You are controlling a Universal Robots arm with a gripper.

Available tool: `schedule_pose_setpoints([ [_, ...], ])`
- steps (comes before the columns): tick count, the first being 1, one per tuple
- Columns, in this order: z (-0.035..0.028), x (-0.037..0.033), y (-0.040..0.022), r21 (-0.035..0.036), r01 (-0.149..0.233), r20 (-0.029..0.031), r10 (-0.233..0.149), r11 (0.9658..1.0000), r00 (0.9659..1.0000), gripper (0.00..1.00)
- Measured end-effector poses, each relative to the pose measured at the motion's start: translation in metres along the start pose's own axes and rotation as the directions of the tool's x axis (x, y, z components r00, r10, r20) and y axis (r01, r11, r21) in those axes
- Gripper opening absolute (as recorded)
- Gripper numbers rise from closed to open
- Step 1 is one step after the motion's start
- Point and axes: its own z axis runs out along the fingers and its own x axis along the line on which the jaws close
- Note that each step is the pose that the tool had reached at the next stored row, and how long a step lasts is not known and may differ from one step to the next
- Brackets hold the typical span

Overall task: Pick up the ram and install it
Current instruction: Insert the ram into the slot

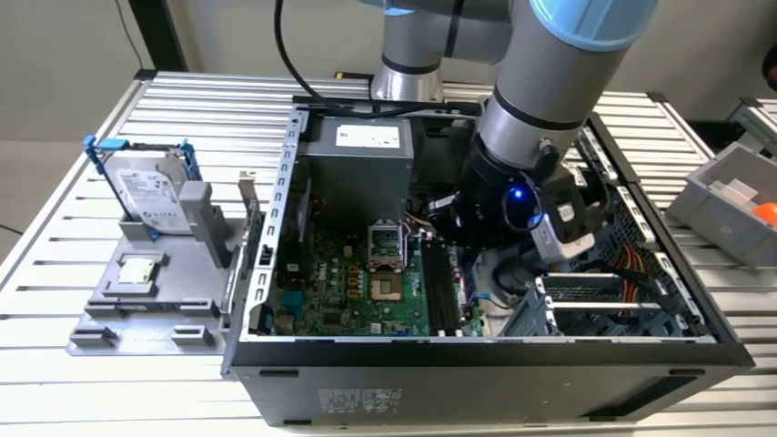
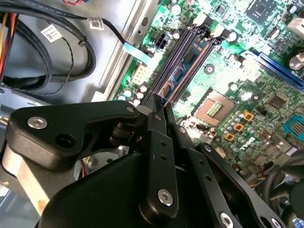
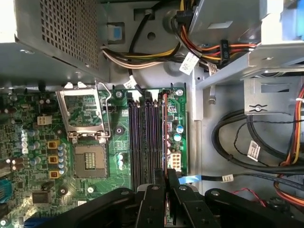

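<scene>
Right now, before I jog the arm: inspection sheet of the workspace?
Surface: slatted metal table, carrying an open computer case.
Job's things: ram edge-on at the memory slots; whether it is seated cannot be told.
Clutter: hard drive and processor chip on a grey fixture outside the case.
Grippers: tool shut on the ram's end, inside the case.
Cables: coloured wire bundle and black cables beside the motherboard.
Surroundings: grey bin at the exterior view's right.

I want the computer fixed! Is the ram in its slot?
Cannot tell: the ram is held on edge at the slots, the hand shut on it.
</scene>
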Motion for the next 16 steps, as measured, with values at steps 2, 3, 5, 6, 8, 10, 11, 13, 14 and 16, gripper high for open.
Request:
schedule_pose_setpoints([
  [2,0.0027,-0.0002,-0.0007,0.0001,0.000,0.0000,0.000,1.0000,1.0000,0.00],
  [3,0.0036,-0.0002,-0.0011,0.0002,0.000,0.0000,0.000,1.0000,1.0000,0.00],
  [5,0.0060,-0.0003,-0.0016,-0.0001,0.000,0.0000,0.000,1.0000,1.0000,0.00],
  [6,0.0068,-0.0004,-0.0019,0.0001,0.000,0.0000,0.000,1.0000,1.0000,0.00],
  [8,0.0083,-0.0005,-0.0025,0.0000,0.001,0.0000,-0.001,1.0000,1.0000,0.00],
  [10,0.0092,-0.0006,-0.0033,0.0001,0.002,0.0000,-0.002,1.0000,1.0000,0.00],
  [11,0.0097,-0.0006,-0.0036,0.0001,0.002,0.0000,-0.002,1.0000,1.0000,0.00],
  [13,0.0152,0.0019,-0.0052,0.0008,0.029,-0.0001,-0.029,0.9996,0.9996,0.00],
  [14,0.0157,0.0021,-0.0053,0.0013,0.034,-0.0003,-0.034,0.9994,0.9994,0.00],
  [16,0.0158,0.0023,-0.0055,0.0018,0.035,-0.0005,-0.035,0.9994,0.9994,0.00],
])
